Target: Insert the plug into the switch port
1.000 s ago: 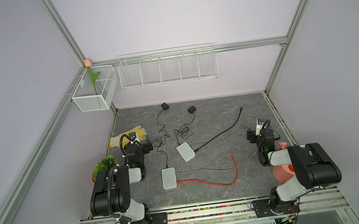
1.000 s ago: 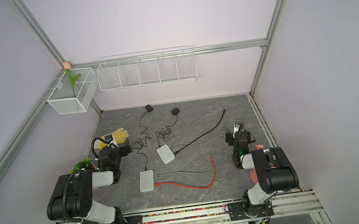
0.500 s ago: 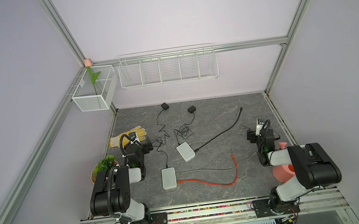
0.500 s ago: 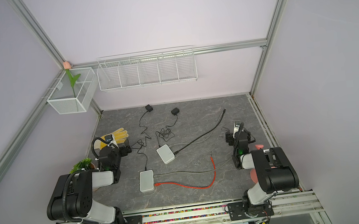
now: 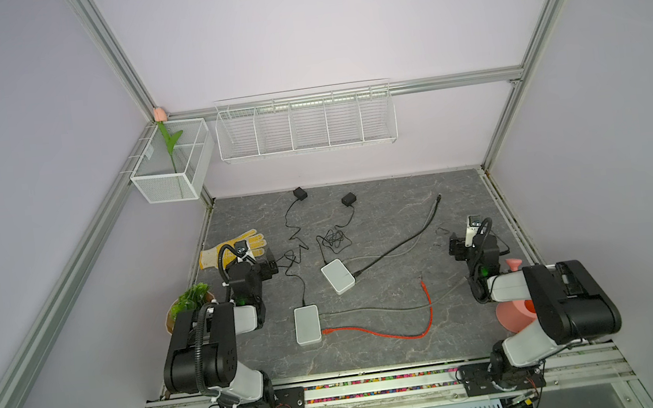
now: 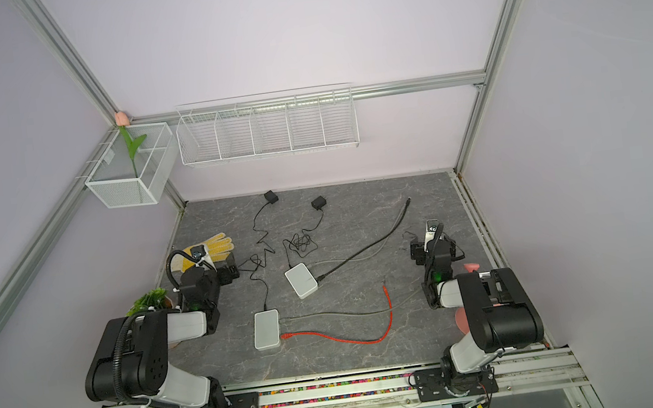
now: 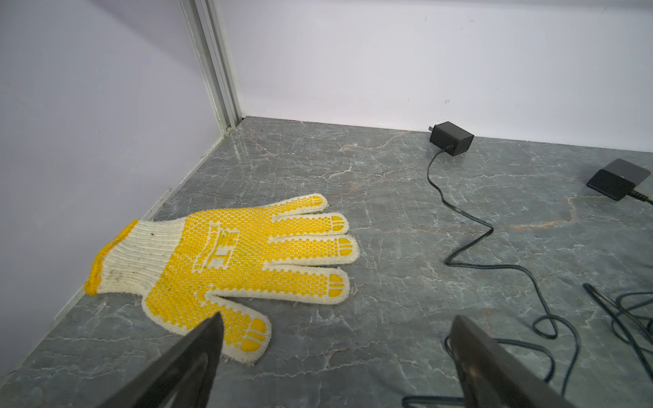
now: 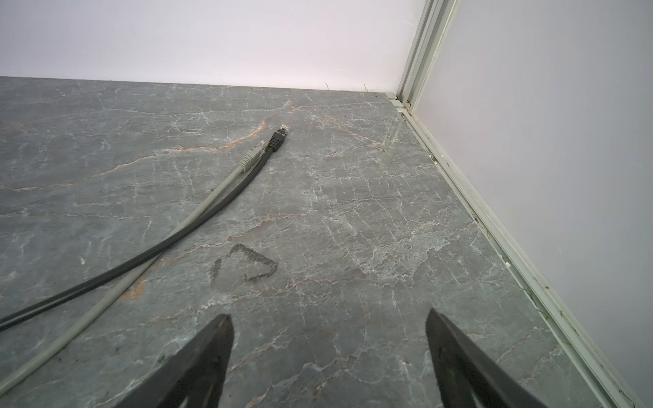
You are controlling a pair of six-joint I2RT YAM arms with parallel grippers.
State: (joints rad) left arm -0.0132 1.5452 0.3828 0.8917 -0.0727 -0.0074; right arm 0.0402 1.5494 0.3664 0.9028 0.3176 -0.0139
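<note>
Walled in lilac, the grey marbled counter (image 5: pixel 392 206) carries everything, and nothing is picked up yet. My left pincer (image 7: pixel 335 318) is spread fully and empty, its tips hovering by a yellow-dotted knit work glove (image 7: pixel 226 261). My right pincer (image 8: pixel 328 314) is just as wide and also empty.

My landmark is the nearer white rectangular plastic switch box (image 5: pixel 307 324). The left pincer sits behind it, toward the left wall, and the right pincer is well apart to its right. A thin red network cable (image 5: pixel 347 329) meets the box's right side, but I cannot tell whether it is seated. Its loose red plug (image 5: pixel 422 284) lies farther right. A black plug (image 8: pixel 279 136) and a grey plug (image 8: pixel 252 155) lie side by side beyond the right pincer.

I judge this is the reaching step. Next I need to choose a loose plug, close on its body and square it to a port.
</note>
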